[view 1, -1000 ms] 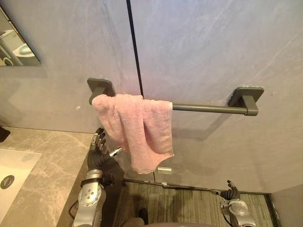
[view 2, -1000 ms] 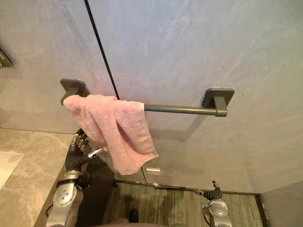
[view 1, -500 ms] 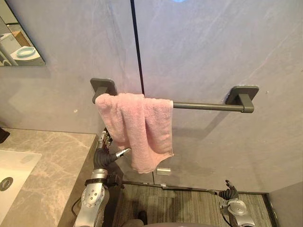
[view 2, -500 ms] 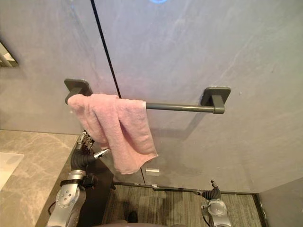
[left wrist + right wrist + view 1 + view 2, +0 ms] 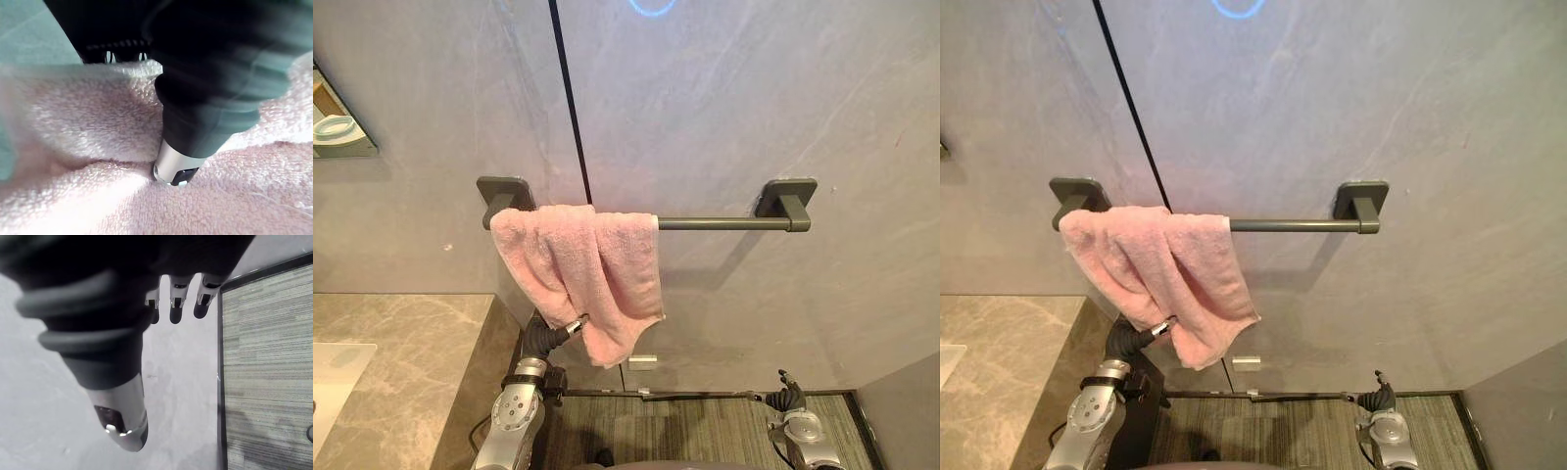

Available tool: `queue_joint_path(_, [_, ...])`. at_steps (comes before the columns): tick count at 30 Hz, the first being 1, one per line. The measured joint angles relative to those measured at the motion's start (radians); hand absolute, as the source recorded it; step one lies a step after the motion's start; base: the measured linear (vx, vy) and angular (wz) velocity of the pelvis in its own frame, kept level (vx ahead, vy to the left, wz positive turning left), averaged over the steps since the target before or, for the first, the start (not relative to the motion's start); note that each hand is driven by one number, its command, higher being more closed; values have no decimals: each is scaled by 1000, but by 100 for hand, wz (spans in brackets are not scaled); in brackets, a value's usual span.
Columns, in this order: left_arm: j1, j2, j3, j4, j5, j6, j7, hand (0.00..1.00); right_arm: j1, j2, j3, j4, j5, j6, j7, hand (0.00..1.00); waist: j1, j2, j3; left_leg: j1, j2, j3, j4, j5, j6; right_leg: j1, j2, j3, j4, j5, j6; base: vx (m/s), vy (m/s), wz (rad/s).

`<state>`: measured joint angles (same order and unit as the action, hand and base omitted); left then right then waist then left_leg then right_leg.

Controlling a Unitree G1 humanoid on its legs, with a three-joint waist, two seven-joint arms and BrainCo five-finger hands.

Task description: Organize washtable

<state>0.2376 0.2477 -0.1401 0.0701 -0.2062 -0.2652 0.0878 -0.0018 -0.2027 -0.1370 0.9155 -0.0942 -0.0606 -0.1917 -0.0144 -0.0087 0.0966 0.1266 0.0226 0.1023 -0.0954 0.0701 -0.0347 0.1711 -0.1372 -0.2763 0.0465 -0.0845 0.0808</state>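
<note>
Pink towel [image 5: 592, 264] hangs bunched at the left end of the towel bar [image 5: 724, 223]. The left robot hand [image 5: 546, 339] has come up behind its lower fold, thumb on the cloth; a grip I cannot confirm. The right robot hand [image 5: 790, 399] hangs low, relaxed. Straightening can probably begin.

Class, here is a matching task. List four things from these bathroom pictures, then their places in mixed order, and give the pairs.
1 pink towel
2 towel bar
3 left hand
4 right hand

A low down, above the striped floor
B fixed to the grey wall
C draped over the bar's left end
D against the towel's lower part

Pairs: 1-C, 2-B, 3-D, 4-A
</note>
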Motion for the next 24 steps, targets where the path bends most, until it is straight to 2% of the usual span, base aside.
queue_joint_path(6, [-3,-1,37,5,-1,0,2,100,2,-1,6,-99,-2,2,0,0,-4,-1,0,8,3,15,-7,-1,0,0,2,17,-6,3,1,-42,5,-8])
queue_joint_path(13, [-9,-1,38,4,2,0,6,100,52,-1,82,-418,-35,-17,18,0,-11,-4,2,9,3,28,-6,-3,1,-1,2,31,-15,10,6,-5,5,-5])
queue_joint_path(16, [-14,-1,38,4,3,0,6,100,82,-7,101,-493,-34,-24,26,0,-12,-7,2,9,3,31,-2,-3,1,-1,3,33,-16,12,5,3,0,-2])
queue_joint_path(17, [-14,0,38,4,3,-1,6,100,123,-32,137,-568,-33,-40,65,0,-19,-8,3,12,4,34,-2,-3,1,-1,4,37,-16,15,4,-2,0,-6])
queue_joint_path(20, [-14,0,40,-1,5,0,6,100,166,-78,180,-696,-28,-59,110,0,-25,-10,4,19,6,45,-1,-3,1,-1,5,48,-12,19,1,-21,4,-13])
queue_joint_path(21, [-14,0,40,-2,6,0,6,100,176,-103,196,-736,-11,-80,133,0,-25,-14,7,26,9,53,-2,-5,2,-1,7,59,-8,19,1,-44,7,-19])
queue_joint_path(24, [-14,0,41,-3,20,0,5,100,192,-147,228,-798,36,-100,181,0,-25,-24,8,29,13,59,-7,-7,2,-2,10,66,-4,19,0,-74,4,-10])
